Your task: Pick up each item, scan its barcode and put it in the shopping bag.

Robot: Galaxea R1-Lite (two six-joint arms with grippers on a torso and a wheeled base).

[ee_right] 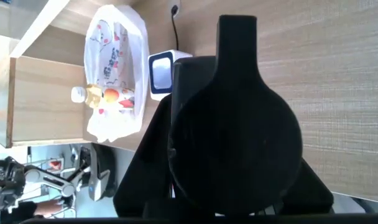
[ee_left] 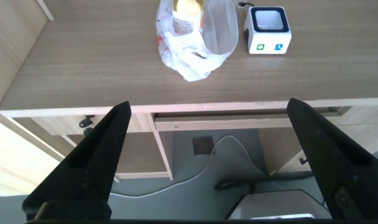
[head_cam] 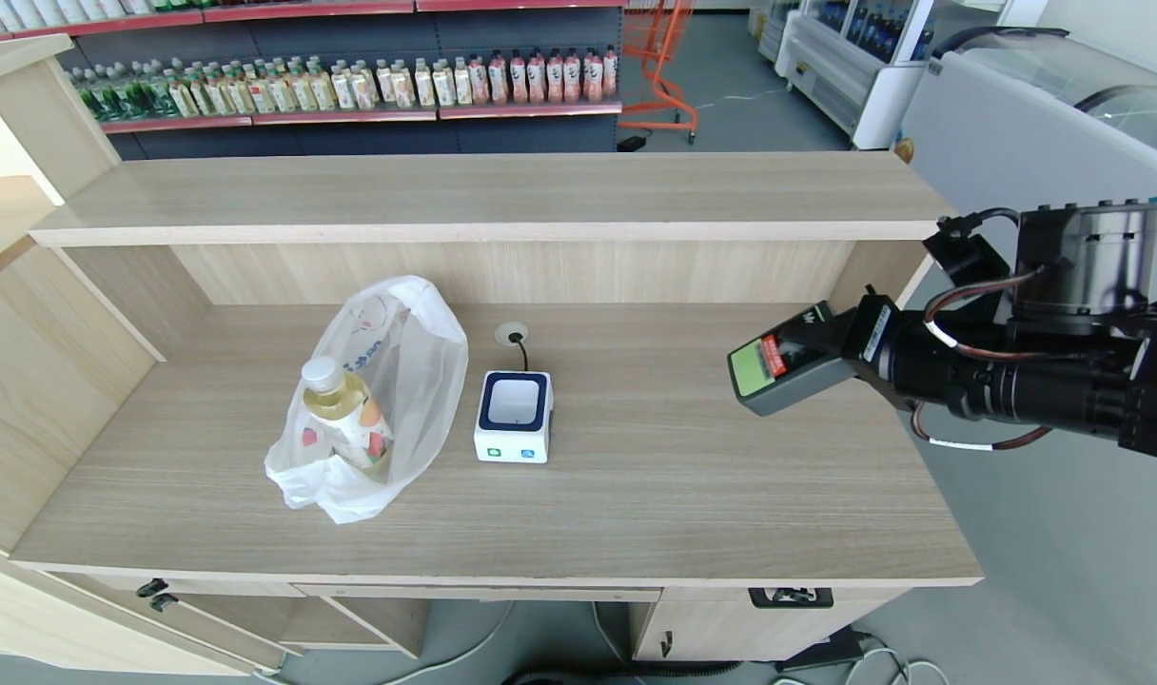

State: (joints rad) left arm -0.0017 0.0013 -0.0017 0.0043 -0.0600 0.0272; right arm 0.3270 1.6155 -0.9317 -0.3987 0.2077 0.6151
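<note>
Shop: shelves (head_cam: 350,116) of bottled drinks (head_cam: 502,78), checkout counter (head_cam: 693,466) w/ scanner (head_cam: 513,416), fridges (head_cam: 850,57) behind.

The right arm (head_cam: 1016,385) is black and round, with a shiny silver drum (head_cam: 1097,249) on top and thin red and white wires (head_cam: 950,328). The left tool (ee_left: 209,109) has two wide black fingers (ee_left: 89,168).

Wide open run of counter (head_cam: 712,457) from the scanner (head_cam: 513,416) to the right edge. The right gripper (head_cam: 840,347) with its box (head_cam: 778,376) hangs over the counter just inside that edge, well apart from the rest. Shopping bag (head_cam: 388,381) stands just left of the scanner, with a narrow gap between. Cable (head_cam: 521,354) runs behind the scanner. Back wall (head_cam: 540,271) and left side panel (head_cam: 36,381) close it in; front edge is open.
</note>
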